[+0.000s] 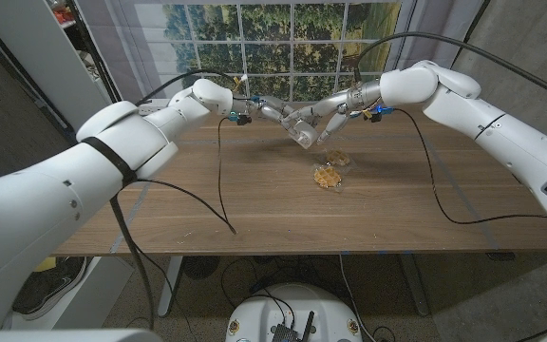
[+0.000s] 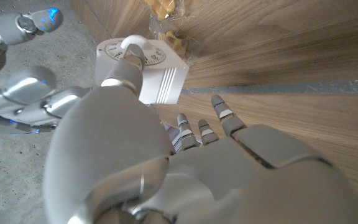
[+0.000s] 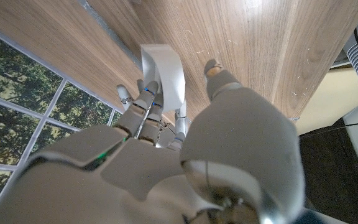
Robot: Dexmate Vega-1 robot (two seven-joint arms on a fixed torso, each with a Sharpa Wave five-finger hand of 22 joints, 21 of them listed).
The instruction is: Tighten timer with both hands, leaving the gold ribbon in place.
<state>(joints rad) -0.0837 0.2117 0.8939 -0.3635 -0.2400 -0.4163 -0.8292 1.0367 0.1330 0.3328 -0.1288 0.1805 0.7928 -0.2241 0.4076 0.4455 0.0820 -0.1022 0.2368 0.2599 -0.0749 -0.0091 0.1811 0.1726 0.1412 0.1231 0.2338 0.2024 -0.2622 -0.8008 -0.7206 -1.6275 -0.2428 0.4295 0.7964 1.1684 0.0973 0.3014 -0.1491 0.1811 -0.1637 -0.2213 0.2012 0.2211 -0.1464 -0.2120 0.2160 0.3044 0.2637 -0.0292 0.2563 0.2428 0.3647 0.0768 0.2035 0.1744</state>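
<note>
A: Left robot hand (image 2: pixel 166 162) reaches toward the timer (image 2: pixel 143 71), thumb tip on its knob; whether the grip has closed I cannot tell.

B: And the right robot hand (image 3: pixel 166 155)?

A: Fingers lie against the timer's casing from the other side, seemingly holding it above the worktop (image 1: pixel 254 190), near the gold ribbon (image 1: pixel 329 176).

B: How will it handle?

A: Light, rigid, smooth plastic, probably slippery. Brace the body with one hand, turn the knob with the other. Both arms stretch forward, meeting mid-table.
</note>
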